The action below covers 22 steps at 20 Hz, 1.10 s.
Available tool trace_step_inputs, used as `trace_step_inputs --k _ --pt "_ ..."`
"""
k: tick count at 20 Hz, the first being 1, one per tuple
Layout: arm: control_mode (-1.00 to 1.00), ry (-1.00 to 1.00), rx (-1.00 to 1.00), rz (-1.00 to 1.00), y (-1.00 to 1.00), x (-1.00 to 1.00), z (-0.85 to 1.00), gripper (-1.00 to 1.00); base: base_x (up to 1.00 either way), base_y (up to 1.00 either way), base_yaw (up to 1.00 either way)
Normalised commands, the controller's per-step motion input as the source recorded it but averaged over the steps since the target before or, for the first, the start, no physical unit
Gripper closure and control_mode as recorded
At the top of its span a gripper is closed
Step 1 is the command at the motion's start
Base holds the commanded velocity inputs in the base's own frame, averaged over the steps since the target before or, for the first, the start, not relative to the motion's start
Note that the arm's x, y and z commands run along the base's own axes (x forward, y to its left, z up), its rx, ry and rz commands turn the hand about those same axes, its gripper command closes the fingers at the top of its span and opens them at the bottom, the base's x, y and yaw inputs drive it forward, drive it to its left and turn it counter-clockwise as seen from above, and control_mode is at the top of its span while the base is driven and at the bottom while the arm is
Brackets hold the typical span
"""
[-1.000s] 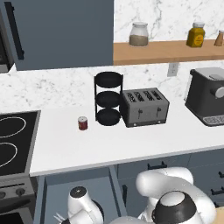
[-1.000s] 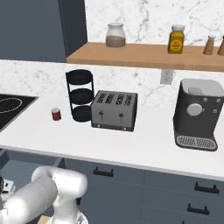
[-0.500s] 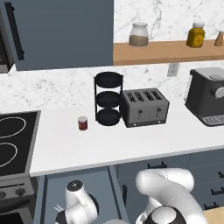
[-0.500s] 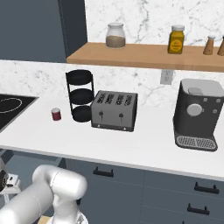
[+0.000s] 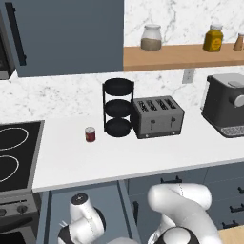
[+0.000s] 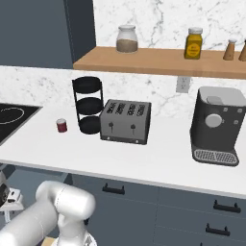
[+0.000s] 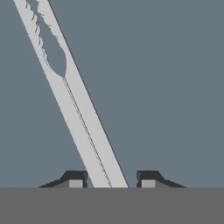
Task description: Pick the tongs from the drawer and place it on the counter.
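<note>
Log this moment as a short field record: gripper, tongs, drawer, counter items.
gripper: down in the drawer, fingers open, one on each side of the tongs
tongs: flat on the drawer floor, running diagonally, not yet gripped
drawer: pulled open below the counter
counter: holds a toaster, a black tiered stand, a small red can, a coffee machine

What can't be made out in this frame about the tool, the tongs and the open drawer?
- Tongs, hand view: both ends cut off by the top edge and the bottom band, so the full length stays unseen.
- Tool, hand view: tips flank the tongs, but contact is unclear, so the grip cannot be confirmed.
- Drawer, left base view: the white arm hides most of its inside.
- Counter: right end cut off by the picture edge.
</note>
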Motion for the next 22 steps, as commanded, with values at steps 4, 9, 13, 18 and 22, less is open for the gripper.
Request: trace_step_inputs --k 4,9,13,18,22 --pt "-1.00 -0.17 0.00 0.00 -0.17 -0.49 0.65 1.00 0.00 0.00 0.00" --pt "-1.00 -0.09 0.00 0.00 -0.12 -0.64 1.00 1.00 0.00 0.00 0.00" --pt "-1.00 -0.07 0.01 0.00 -0.23 -0.16 1.00 1.00 0.00 0.00 0.00" --pt "-1.00 -0.07 0.05 -0.02 -0.37 0.10 1.00 1.00 0.00 0.00 0.00" --pt "-1.00 -0.01 0.09 -0.01 -0.49 0.41 1.00 1.00 0.00 0.00 0.00"
